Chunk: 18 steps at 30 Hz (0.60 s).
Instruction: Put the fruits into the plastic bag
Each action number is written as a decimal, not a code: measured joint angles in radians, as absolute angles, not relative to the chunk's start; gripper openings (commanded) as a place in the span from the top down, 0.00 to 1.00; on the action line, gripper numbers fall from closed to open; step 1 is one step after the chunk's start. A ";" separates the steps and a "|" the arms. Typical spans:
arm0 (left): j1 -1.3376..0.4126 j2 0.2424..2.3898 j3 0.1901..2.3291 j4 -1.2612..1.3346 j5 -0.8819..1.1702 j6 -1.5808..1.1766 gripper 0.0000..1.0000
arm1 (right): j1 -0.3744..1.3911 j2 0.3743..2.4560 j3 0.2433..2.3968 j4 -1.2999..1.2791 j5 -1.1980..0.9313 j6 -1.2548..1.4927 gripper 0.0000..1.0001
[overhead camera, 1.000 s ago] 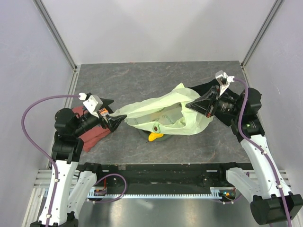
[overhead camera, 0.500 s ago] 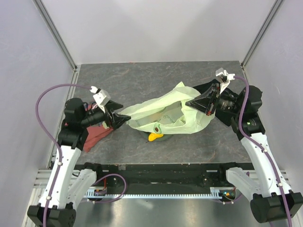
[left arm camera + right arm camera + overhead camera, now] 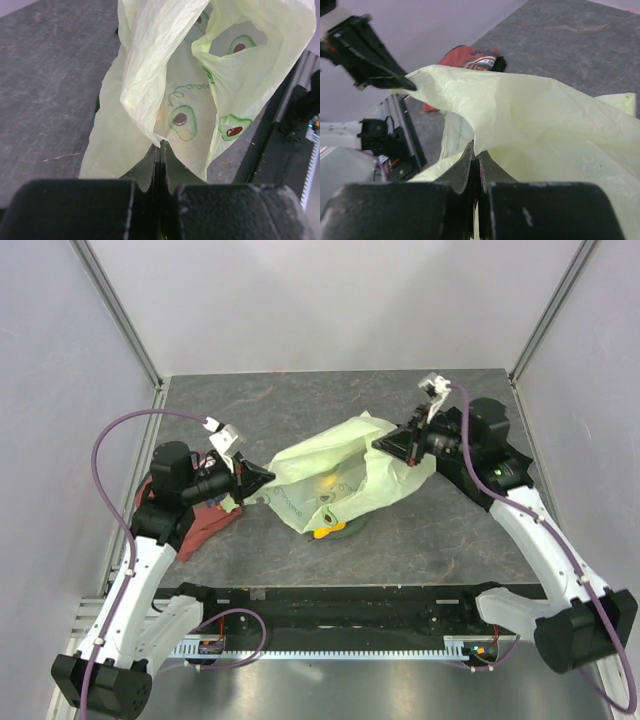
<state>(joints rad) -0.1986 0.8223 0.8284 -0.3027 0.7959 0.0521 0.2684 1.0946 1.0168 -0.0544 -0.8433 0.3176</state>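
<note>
The left gripper (image 3: pixel 262 478) was clamped on the bag's (image 3: pixel 335 465) left edge, the right gripper (image 3: pixel 385 445) on its right edge, stretching it above the table (image 3: pixel 440 540). A yellow fruit (image 3: pixel 324 532) peeked out beneath, apparently on a plate (image 3: pixel 347 529).

bag (image 3: pixel 345 472): pale green, crinkly, avocado prints, both ends raised, middle of table (image 3: pixel 460 540)
yellow fruit (image 3: pixel 324 532): half hidden under bag's near edge
</note>
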 measured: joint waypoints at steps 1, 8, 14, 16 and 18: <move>-0.199 0.817 0.829 -0.296 0.768 0.048 0.98 | 0.296 1.127 1.051 -0.079 -0.801 0.293 0.99; -0.199 0.686 0.826 -0.234 0.521 0.034 0.98 | 0.451 1.334 1.312 -0.131 -0.551 0.163 0.93; -0.199 0.474 0.751 -0.170 0.320 0.007 0.98 | 0.531 1.471 1.382 -0.121 -0.338 0.162 0.35; -0.199 0.452 0.731 -0.174 0.284 -0.011 0.99 | 0.537 1.520 1.380 -0.138 -0.247 0.176 0.29; -0.199 0.449 0.710 -0.194 0.258 -0.025 0.98 | 0.548 1.540 1.360 -0.149 -0.163 0.181 0.24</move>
